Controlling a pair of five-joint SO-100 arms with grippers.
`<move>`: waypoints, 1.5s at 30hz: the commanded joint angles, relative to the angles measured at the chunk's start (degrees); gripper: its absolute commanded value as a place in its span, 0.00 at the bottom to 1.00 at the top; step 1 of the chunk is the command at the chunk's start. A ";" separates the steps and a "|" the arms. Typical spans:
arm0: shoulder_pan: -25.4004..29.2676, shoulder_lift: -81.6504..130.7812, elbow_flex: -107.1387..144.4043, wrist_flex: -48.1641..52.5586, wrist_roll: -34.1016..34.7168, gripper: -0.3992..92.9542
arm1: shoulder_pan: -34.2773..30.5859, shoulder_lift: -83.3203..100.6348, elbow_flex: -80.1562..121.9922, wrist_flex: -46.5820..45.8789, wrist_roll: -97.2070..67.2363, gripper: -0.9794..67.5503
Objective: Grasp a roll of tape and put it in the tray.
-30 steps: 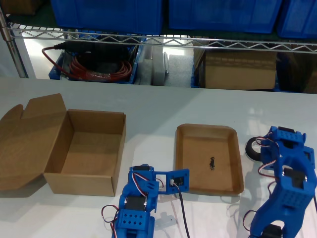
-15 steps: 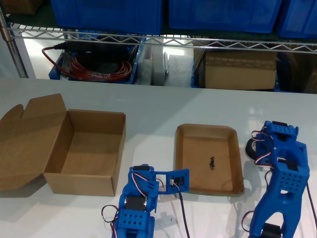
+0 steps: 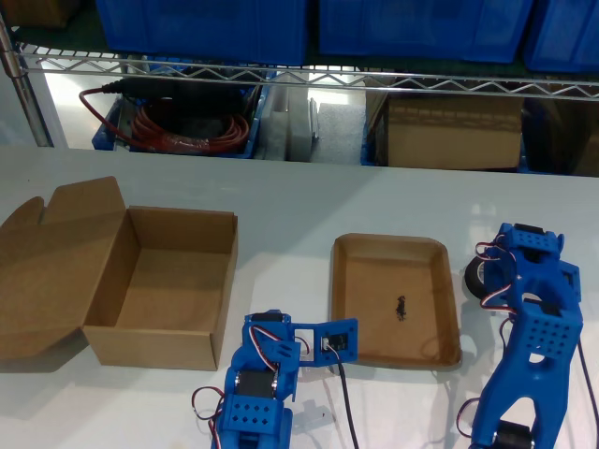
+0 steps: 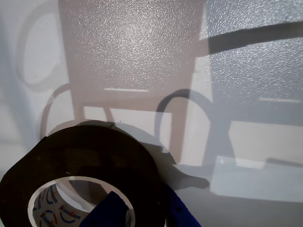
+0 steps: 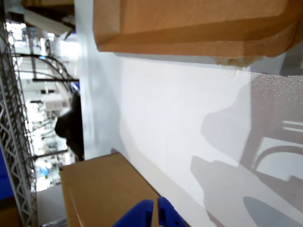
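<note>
The roll of tape (image 3: 474, 278), a black ring with a whitish core, lies on the white table just beyond the tray's edge at the exterior view's right. My first gripper (image 3: 496, 281) is down on it. In the first wrist view one blue finger (image 4: 113, 210) sits inside the core and the other hugs the outer wall of the roll of tape (image 4: 80, 151), so my first gripper (image 4: 144, 208) looks shut on that wall. The brown tray (image 3: 393, 241) holds nothing but a small dark mark. My second gripper (image 3: 328, 339) rests shut near the tray's near corner, its fingertips (image 5: 155, 208) together.
A bigger cardboard box (image 3: 178, 271) with an open flap lid stands on the exterior view's left. A wire shelf (image 3: 299, 75) with blue bins, red cables and another carton runs behind the table. The second wrist view shows the tray's (image 5: 189, 28) underside edge and the box (image 5: 104, 189).
My first arm has moved toward the far side of the table and lowered its gripper onto the roll of tape. The second arm, tray and box have stayed still.
</note>
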 commanded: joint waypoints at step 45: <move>-0.79 0.62 1.85 -0.79 -0.09 0.01 | -8.96 62.93 54.40 -17.05 -3.16 0.02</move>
